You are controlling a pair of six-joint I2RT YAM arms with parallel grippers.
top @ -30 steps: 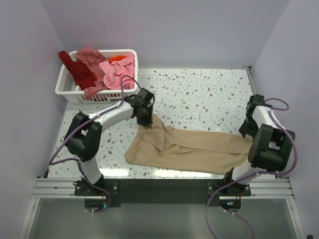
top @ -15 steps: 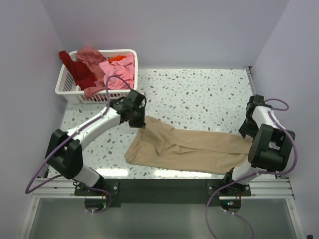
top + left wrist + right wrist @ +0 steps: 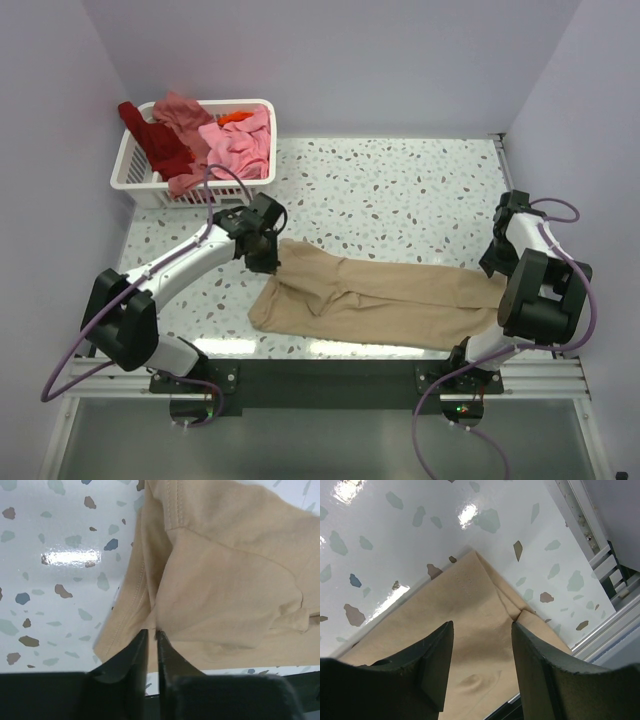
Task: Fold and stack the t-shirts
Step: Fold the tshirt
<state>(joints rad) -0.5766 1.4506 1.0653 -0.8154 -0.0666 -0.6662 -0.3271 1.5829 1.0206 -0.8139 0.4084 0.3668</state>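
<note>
Tan t-shirt point(image 3: 380, 300) lies spread on the table point(image 3: 420, 190), reaching from one gripper to the other. Left gripper point(image 3: 152, 632) is just opening over a fold at the shirt's left end. Right gripper point(image 3: 481, 625) has its jaws apart over the shirt's right corner, gripping nothing. Other t-shirts point(image 3: 215, 140) are heaped in the basket point(image 3: 140, 182), beyond the left gripper.

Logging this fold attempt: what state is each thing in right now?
Tan cloth t-shirt: spread rumpled on table, not folded.
Left fingers: just opening over the shirt's edge.
Right fingers: open above shirt's other end.
White slatted plastic basket: filled with pink and red shirts.
</note>
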